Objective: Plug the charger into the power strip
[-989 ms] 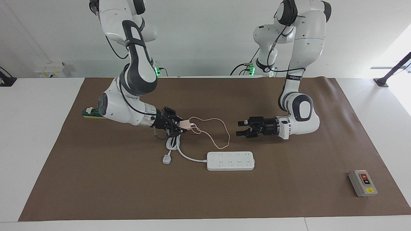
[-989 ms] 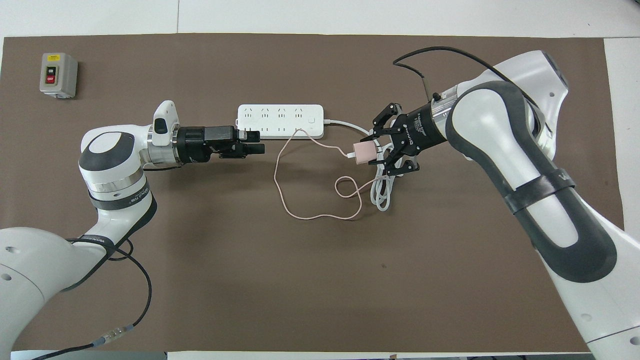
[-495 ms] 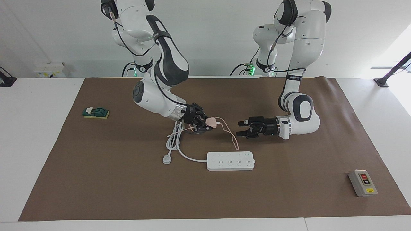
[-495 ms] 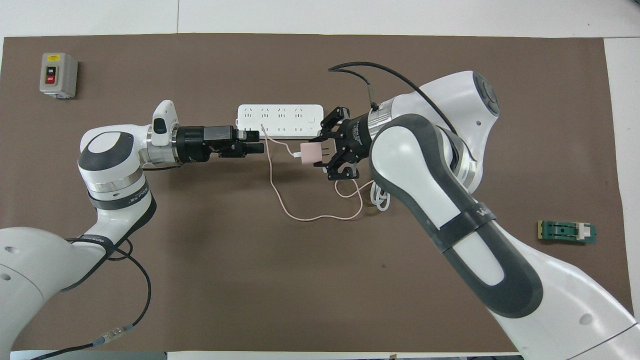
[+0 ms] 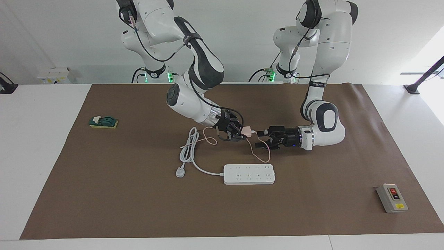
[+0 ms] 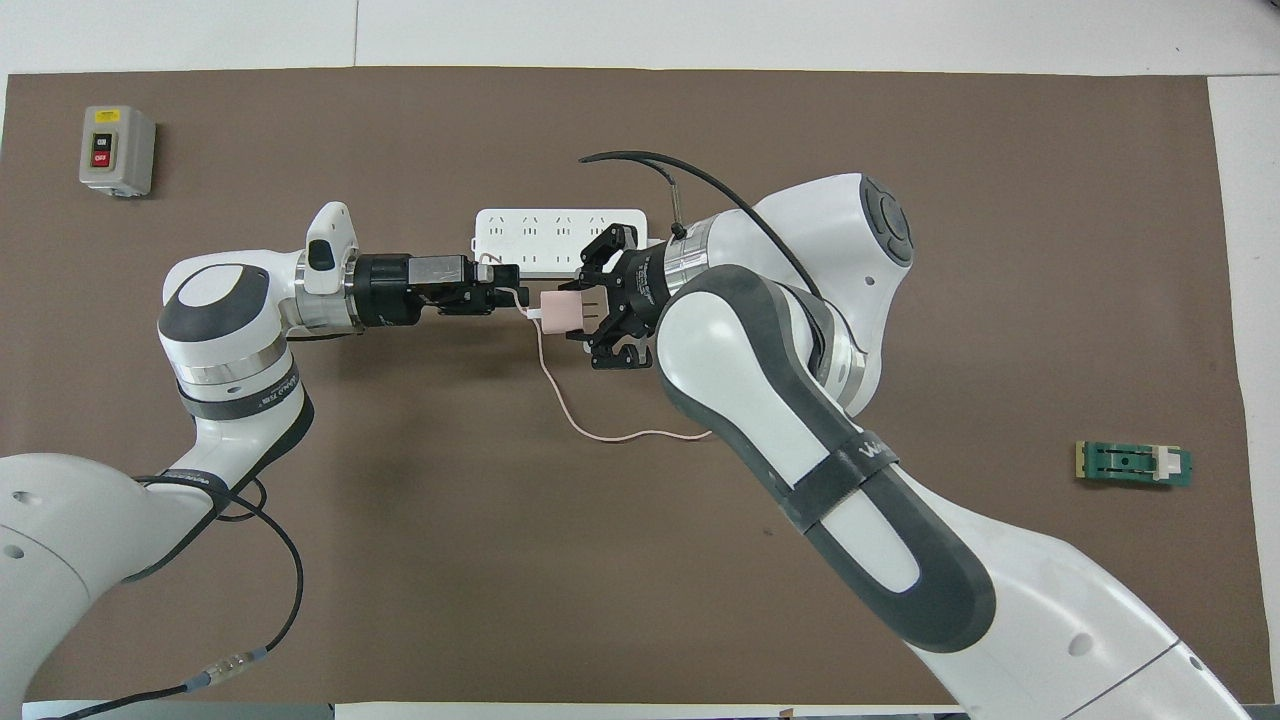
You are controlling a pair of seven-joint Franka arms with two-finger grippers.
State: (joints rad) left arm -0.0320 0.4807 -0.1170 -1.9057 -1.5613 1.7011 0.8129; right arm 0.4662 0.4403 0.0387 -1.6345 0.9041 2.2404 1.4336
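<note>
Charger (image 5: 246,131) hangs above the mat, pinched in our right gripper (image 5: 240,134), prongless face nearly meeting our spread left gripper (image 5: 261,138). Facing view shows the power strip (image 5: 249,174) whole; overhead, our arms partly cover it. Pink cable (image 6: 590,425) trails down.

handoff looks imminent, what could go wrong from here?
1. The right gripper holds the charger right at the open left gripper; a misaligned pass could drop it.
2. Its pink cable loops down beside the left gripper and may get pinched.
3. That cable trails toward the power strip and could snag.
</note>
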